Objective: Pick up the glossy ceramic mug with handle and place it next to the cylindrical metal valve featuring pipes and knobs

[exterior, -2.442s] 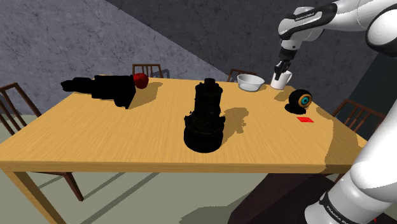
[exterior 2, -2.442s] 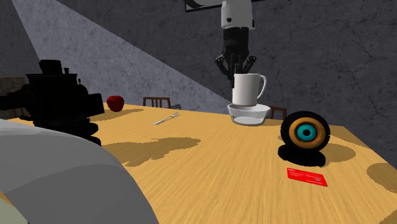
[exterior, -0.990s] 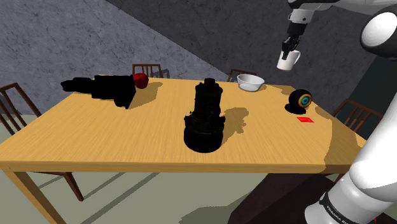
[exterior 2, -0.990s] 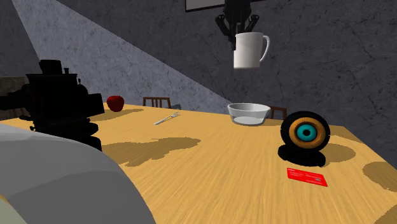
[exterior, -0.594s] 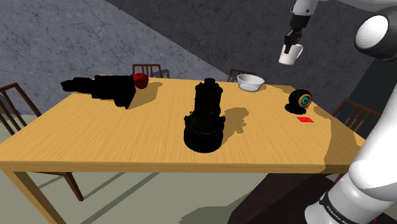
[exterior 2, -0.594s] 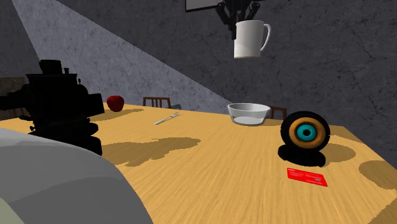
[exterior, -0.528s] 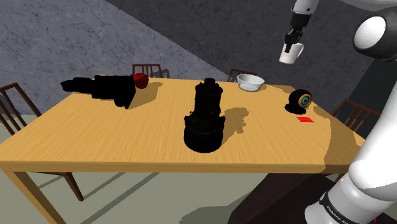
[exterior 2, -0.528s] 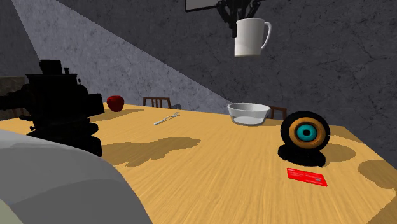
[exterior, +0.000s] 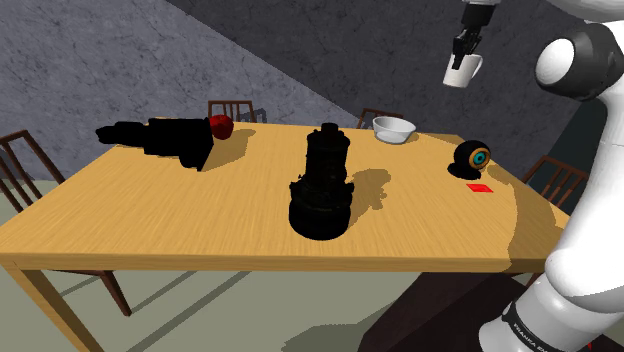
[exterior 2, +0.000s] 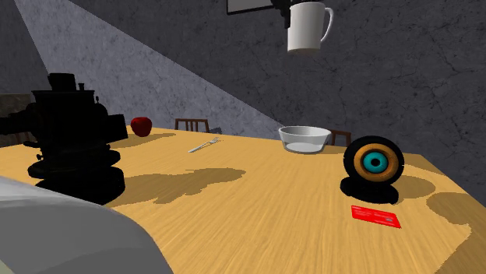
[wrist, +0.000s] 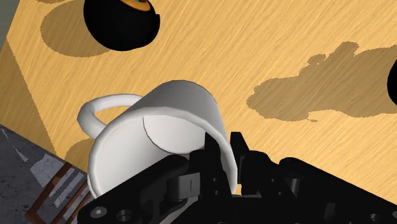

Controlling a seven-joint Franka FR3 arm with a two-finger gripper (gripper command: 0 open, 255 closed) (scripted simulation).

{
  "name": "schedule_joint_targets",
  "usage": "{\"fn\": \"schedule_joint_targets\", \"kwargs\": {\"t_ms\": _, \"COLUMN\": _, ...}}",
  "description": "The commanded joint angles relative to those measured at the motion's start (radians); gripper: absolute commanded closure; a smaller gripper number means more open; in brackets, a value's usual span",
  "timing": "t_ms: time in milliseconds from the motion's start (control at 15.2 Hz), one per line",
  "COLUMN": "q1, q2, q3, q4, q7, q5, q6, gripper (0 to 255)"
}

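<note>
A: Higher again, wasn't it? Against the earlier frames, the white mug [exterior: 461,72] had climbed well clear of the bowl [exterior: 394,127] it first stood beside.

B: Yes. The gripper [wrist: 219,156] had its fingers clamped on the mug's rim, with the handle on the side away from them. So the lift looked finished, and I judged that carrying it across was what remained.

A: Where was there room to set it down?

B: Nearest the shoulder camera, the table [exterior: 150,230] lay bare along its front edge. Next came the black valve [exterior: 321,185], upright mid-table, with open wood on every side of it.

A: And further back?

B: The round black thing with an orange-and-teal ring [exterior: 472,157] and the red card [exterior: 481,187] sat toward the shoulder view's right, well apart from the valve. The bowl stood near the far edge. The mug hung high above that end, well apart from its target.
</note>
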Motion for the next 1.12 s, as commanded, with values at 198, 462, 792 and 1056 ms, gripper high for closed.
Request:
{"fn": "schedule_joint_targets", "kwargs": {"t_ms": 198, "q1": 0.026, "q2": 0.008, "q3": 0.01, "q4": 0.054, "q7": 0.042, "q5": -0.001, "q6": -0.046, "gripper": 255}}
{"fn": "schedule_joint_targets", "kwargs": {"t_ms": 462, "q1": 0.118, "q2": -0.048, "q3": 0.039, "q4": -0.021, "q7": 0.141, "q5": -0.04, "q6": -0.022, "gripper": 255}}
{"fn": "schedule_joint_targets", "kwargs": {"t_ms": 792, "q1": 0.212, "q2": -0.077, "q3": 0.081, "q4": -0.057, "q7": 0.263, "q5": -0.07, "q6": -0.013, "gripper": 255}}
{"fn": "schedule_joint_targets", "kwargs": {"t_ms": 1056, "q1": 0.275, "q2": -0.073, "q3": 0.115, "q4": -0.047, "q7": 0.357, "q5": -0.082, "q6": -0.02, "gripper": 255}}
